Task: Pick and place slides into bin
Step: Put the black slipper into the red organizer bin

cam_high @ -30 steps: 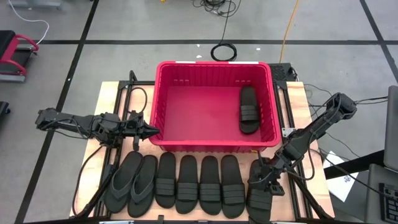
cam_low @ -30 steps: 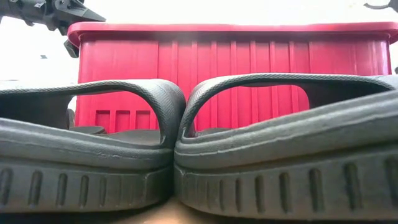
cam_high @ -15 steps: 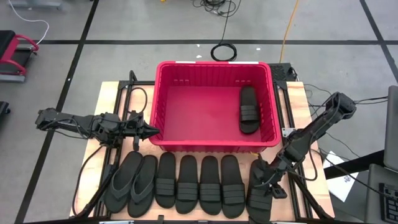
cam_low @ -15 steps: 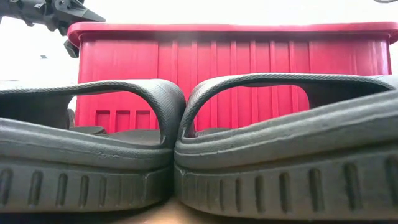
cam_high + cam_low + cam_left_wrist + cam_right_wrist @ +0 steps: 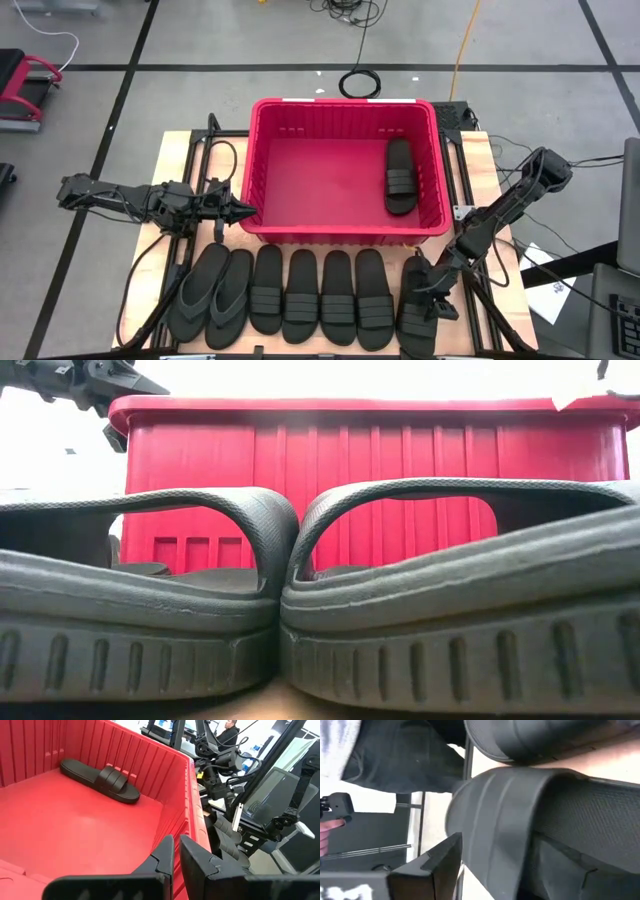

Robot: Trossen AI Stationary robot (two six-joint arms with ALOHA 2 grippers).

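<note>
The red bin (image 5: 340, 106) stands at the table's far middle, with one black slide (image 5: 400, 177) flat on its floor by the right wall. Several more slides (image 5: 320, 295) and two flip-flops (image 5: 212, 292) lie in a row on their soles along the near edge. My right gripper (image 5: 428, 298) is open, tipped down over the rightmost slide (image 5: 413, 325). In the right wrist view that slide's ribbed strap (image 5: 505, 830) fills the space beside one finger (image 5: 440, 865). My left gripper (image 5: 248, 211) is shut and empty, hovering level at the bin's left wall. My right gripper comes slanting down from the far right onto the rightmost slide's strap. Whether its fingers touch the strap I cannot tell. The slide lies flat on the table.
Black frame rails (image 5: 195, 160) and cables run along both sides of the table. The bin's near wall (image 5: 380, 480) rises right behind the row of slides. A person's hand (image 5: 330, 827) shows beyond the table in the right wrist view.
My right gripper has gone down and a little toward the table's near edge, tipping its fingers downward onto the rightmost slide. The slides have not moved.
</note>
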